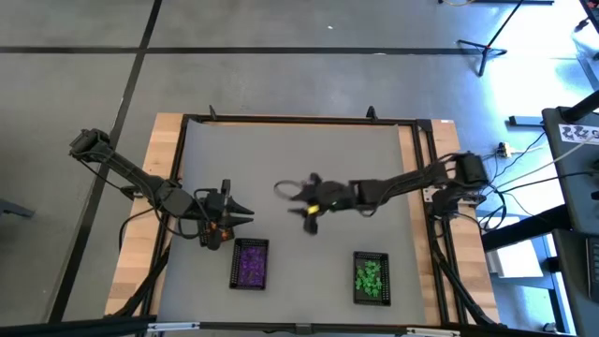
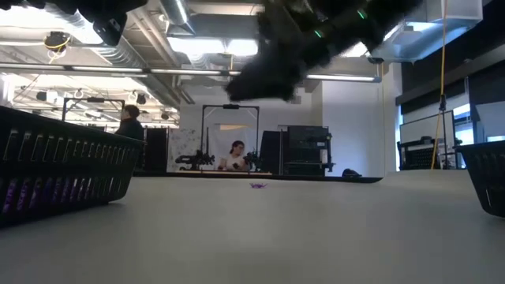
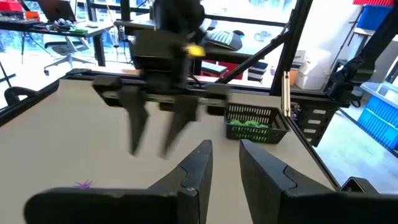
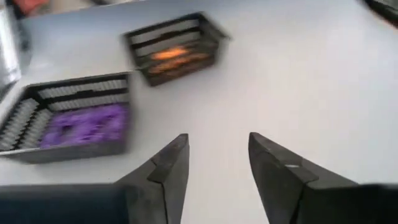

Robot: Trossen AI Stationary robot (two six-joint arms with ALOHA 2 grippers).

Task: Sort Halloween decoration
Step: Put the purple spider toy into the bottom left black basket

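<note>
One purple decoration lies loose on the grey table top; the low view shows it far off. My right gripper hangs open over the middle of the table, blurred, with nothing between its fingers. The left wrist view shows it with its fingers slanting down above the table. My left gripper waits at the table's left side, nearly level, fingers apart and empty. Purple pieces fill one black mesh tray, green ones another, and orange ones a third.
The purple tray and the orange tray stand close together near my left arm. The green tray stands at the near right. A black frame borders the table. People sit at desks in the room beyond.
</note>
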